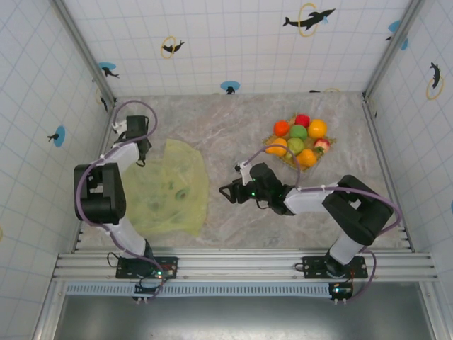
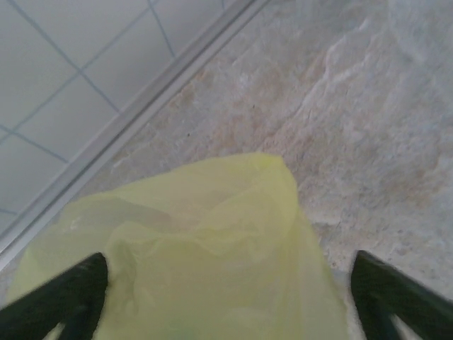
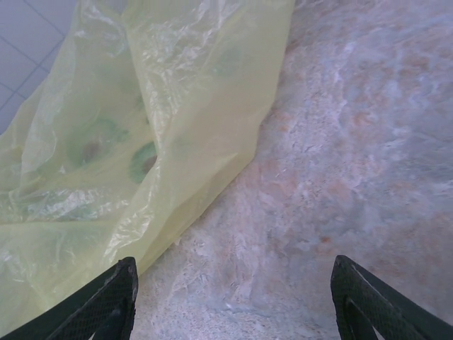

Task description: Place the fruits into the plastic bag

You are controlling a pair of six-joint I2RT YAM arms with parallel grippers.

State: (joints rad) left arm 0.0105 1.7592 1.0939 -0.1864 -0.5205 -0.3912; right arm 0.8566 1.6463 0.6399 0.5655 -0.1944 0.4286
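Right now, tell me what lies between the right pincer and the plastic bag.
Just bare tabletop between the right pincer and the plastic bag, per the top view.

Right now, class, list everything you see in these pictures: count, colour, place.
small glossy toy fruits: about eight, red, orange, green, yellow-orange, piled on the mat, far right
square woven straw-coloured mat: one, under the fruits
thin translucent crinkled plastic bag: one, yellow-green, flat on the table's left
marbled table: one, grey-beige
left jaws: one pair, black, open, astride the bag's far corner
right jaws: one pair, black, open, over bare table beside the bag
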